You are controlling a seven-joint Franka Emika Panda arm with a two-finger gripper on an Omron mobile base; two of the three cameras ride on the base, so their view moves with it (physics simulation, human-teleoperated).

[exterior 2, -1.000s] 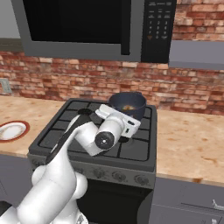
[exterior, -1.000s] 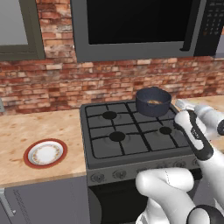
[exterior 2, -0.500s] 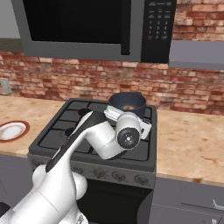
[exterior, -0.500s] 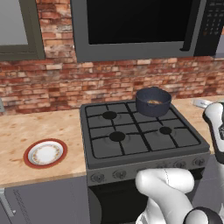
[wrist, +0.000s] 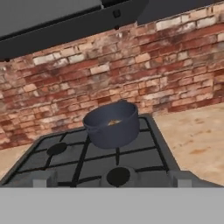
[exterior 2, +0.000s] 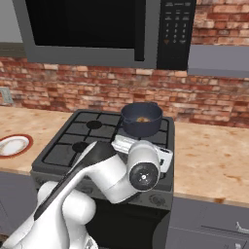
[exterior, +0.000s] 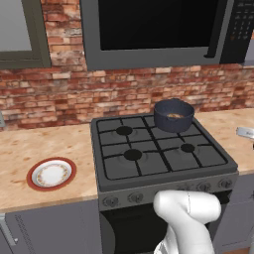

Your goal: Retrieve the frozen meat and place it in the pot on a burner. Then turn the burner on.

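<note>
Red brick wall [exterior: 59, 99] runs behind a wooden counter [exterior: 44, 146], and a dark microwave [exterior: 154, 30] hangs above the stove [exterior: 158, 163]. On the stove's back right burner stands the pot [exterior: 173, 115], upright. Inside the pot lies the meat [exterior 2: 142, 119], a small golden-brown piece at the bottom; in the hand view it shows only as a pale spot behind the rim. The front right burner [wrist: 118, 176] is bare, and so are the two left ones. A plate [exterior: 51, 174] with a red rim lies on the counter, well left of the stove. The gripper [wrist: 113, 181] hangs low at the stove's front right side and looks toward the pot. Its fingers [wrist: 41, 180] stand wide apart and hold nothing. The pot is well apart from them.
</note>
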